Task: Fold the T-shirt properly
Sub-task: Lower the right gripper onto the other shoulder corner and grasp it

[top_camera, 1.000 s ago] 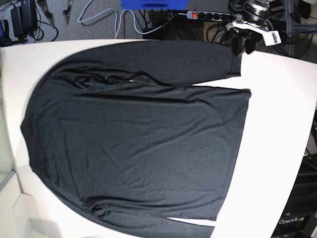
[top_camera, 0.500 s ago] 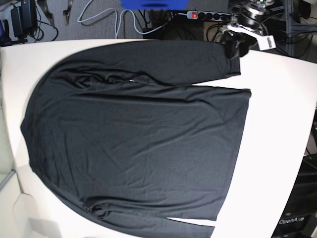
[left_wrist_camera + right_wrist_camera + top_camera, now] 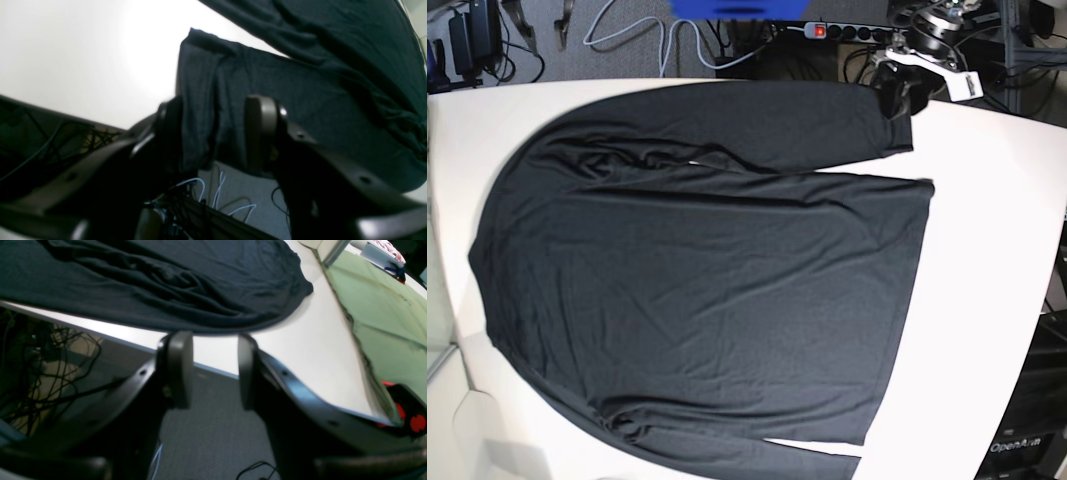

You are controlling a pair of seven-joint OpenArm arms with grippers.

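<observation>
The black T-shirt (image 3: 707,270) lies spread flat on the white table (image 3: 997,230), sleeves along the far and near edges. My left gripper (image 3: 899,98) hangs at the far sleeve's cuff by the table's back edge. In the left wrist view the left gripper (image 3: 215,133) is open, its fingers (image 3: 262,130) standing on either side of the sleeve end (image 3: 233,76), which hangs over the edge. My right gripper (image 3: 215,370) is open and empty off the table's edge, with the shirt's bunched shoulder (image 3: 150,280) beyond it. Its fingertips show at the top left of the base view.
A power strip (image 3: 827,30) and loose cables (image 3: 637,35) lie on the floor behind the table. A green surface (image 3: 383,306) borders the table's end in the right wrist view. A dark rack (image 3: 1039,420) stands at the lower right.
The left gripper has shifted left and slightly down over the far sleeve's cuff. The shirt lies as before.
</observation>
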